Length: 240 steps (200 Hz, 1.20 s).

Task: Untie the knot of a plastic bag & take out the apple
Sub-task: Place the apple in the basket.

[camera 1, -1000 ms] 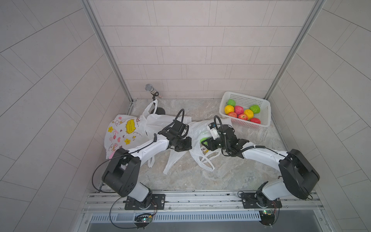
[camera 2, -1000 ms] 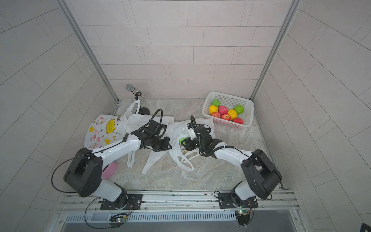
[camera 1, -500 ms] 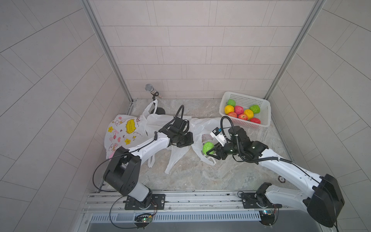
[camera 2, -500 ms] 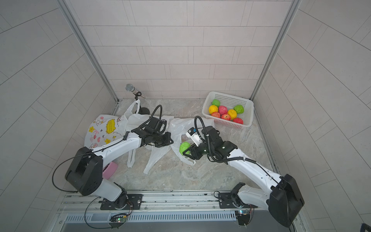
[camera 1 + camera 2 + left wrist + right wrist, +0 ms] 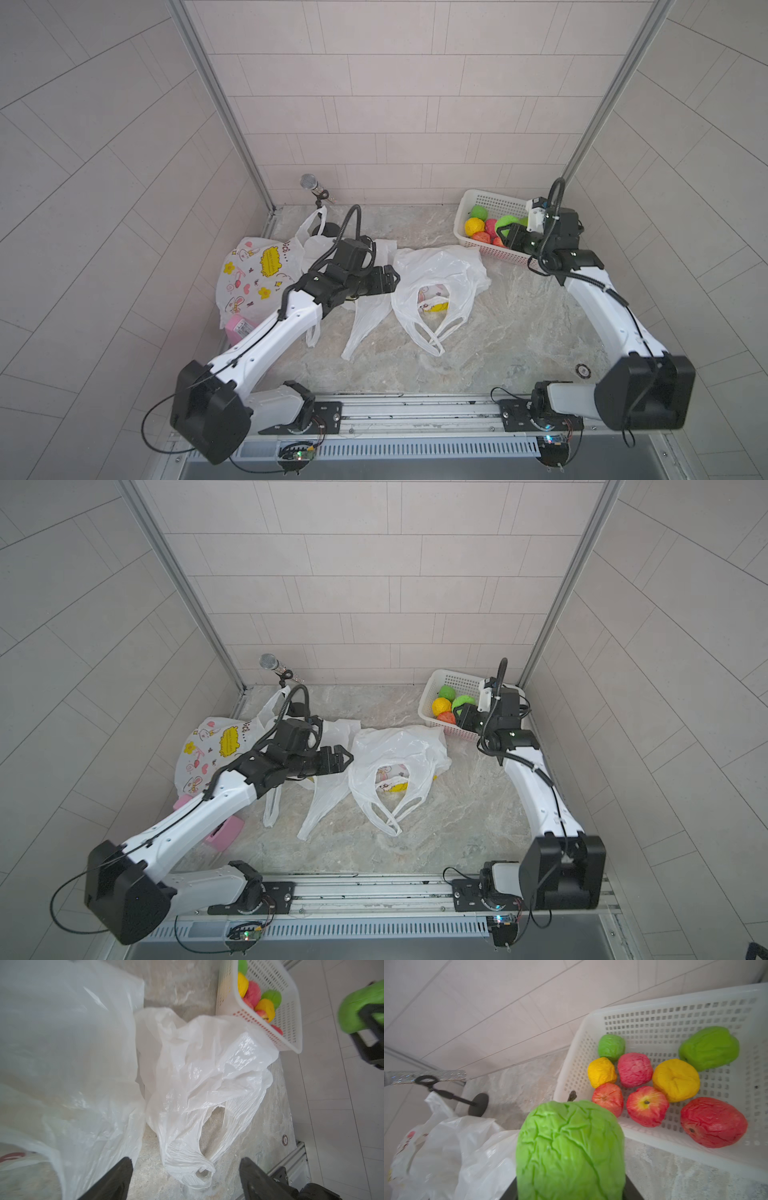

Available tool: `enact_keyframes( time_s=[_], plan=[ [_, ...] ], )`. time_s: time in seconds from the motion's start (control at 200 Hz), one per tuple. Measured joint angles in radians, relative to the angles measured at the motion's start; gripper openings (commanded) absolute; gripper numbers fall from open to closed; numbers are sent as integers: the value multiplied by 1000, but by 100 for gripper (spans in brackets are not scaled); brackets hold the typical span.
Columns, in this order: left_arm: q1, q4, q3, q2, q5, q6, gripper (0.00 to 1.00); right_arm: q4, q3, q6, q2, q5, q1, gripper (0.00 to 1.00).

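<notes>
Take-out step: wrinkled green apple (image 5: 571, 1147) is clamped in R gripper (image 5: 510, 236) near white mesh basket (image 5: 675, 1000). L gripper (image 5: 186, 1160) is spread, empty, above white plastic bag (image 5: 197, 1064). Next: apple to be released past rim.

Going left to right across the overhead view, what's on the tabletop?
Cartoon-printed bag → microphone → left gripper → white plastic bag → white basket. The green apple held over the basket overlaps it, so I skip it.
</notes>
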Motion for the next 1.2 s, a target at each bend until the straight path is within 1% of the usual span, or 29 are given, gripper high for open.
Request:
enact_keyframes(
  time_s=[0.05, 0.17, 0.25, 0.26, 0.275, 0.285, 0.39, 0.475, 0.565, 0.675, 0.7, 0.746, 0.776, 0.846, 0.876, 0.916, 0.956, 0.971, 1.006, 1.111, 1.201],
  plan=[
    [3, -18, -5, -86, -67, 16, 100, -6, 56, 3, 89, 25, -14, 41],
    [12, -74, -42, -299, -275, 54, 100, -37, 218, 7, 294, 47, -41, 66],
    [19, -121, -83, -423, -419, 77, 100, -80, 332, 6, 407, 51, -52, 85],
    [20, -125, -88, -438, -434, 80, 100, -88, 346, 9, 420, 53, -53, 88],
    [22, -132, -96, -455, -452, 85, 100, -101, 371, -5, 439, 51, -55, 98],
    [23, -137, -101, -468, -467, 89, 100, -110, 386, 5, 451, 51, -56, 100],
    [29, -170, -156, -536, -558, 114, 100, -205, 512, -18, 521, 52, -58, 99],
    [30, -186, -195, -543, -592, 126, 100, -245, 531, -23, 509, 51, -56, 99],
    [39, -201, -210, -531, -616, 130, 100, -245, 466, -28, 436, 43, -54, 100],
    [60, -204, -210, -504, -636, 121, 100, -222, 315, -36, 289, 26, -45, 100],
    [67, -204, -210, -497, -637, 118, 100, -209, 277, -37, 254, 24, -42, 98],
    [79, -203, -210, -483, -635, 111, 100, -183, 216, -40, 197, 23, -38, 87],
    [87, -202, -210, -475, -629, 105, 100, -169, 179, -39, 163, 26, -35, 82],
    [104, -193, -210, -459, -608, 93, 100, -154, 150, -49, 137, 31, -32, 69],
    [108, -190, -210, -452, -600, 91, 100, -150, 154, -48, 145, 29, -33, 64],
    [113, -188, -210, -444, -591, 87, 100, -153, 174, -58, 171, 32, -36, 55],
    [117, -188, -210, -443, -587, 83, 100, -154, 208, -70, 218, 33, -39, 46],
    [118, -188, -210, -443, -586, 82, 100, -155, 221, -56, 234, 30, -40, 44],
    [120, -188, -210, -445, -585, 79, 100, -154, 253, -55, 282, 30, -42, 42],
    [127, -188, -210, -464, -578, 74, 100, -155, 350, -49, 439, 26, -44, 42],
    [137, -191, -210, -482, -568, 74, 100, -172, 454, -37, 589, -2, -43, 40]
  ],
)
